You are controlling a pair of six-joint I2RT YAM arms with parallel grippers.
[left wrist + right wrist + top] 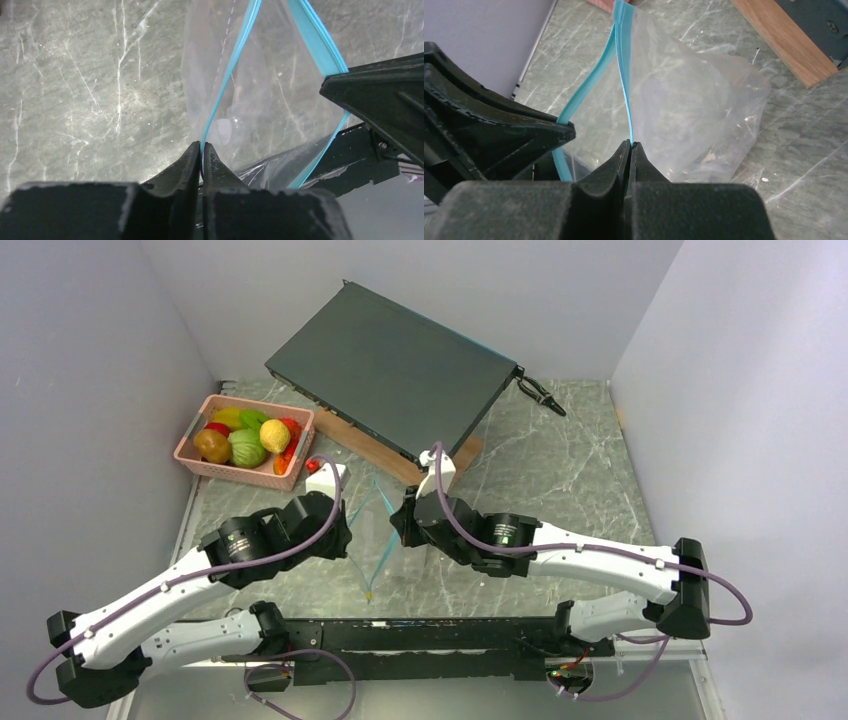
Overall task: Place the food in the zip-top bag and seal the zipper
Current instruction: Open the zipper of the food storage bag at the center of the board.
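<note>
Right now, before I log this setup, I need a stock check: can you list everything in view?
toy food: several pieces, red, yellow, green, orange, brown; piled in the basket.
basket: one, pink; table's far left.
zip-top bag: one, clear; held between the arms, mouth open.
zipper: one, teal; its two strips pulled apart.
flat case: one, dark; tilted on the board, at the back.
board: one, wooden; under the case.
table: one, green-grey marble.
left end effector: one, black; shut on the zipper.
right end effector: one, black; shut on the zipper.
</note>
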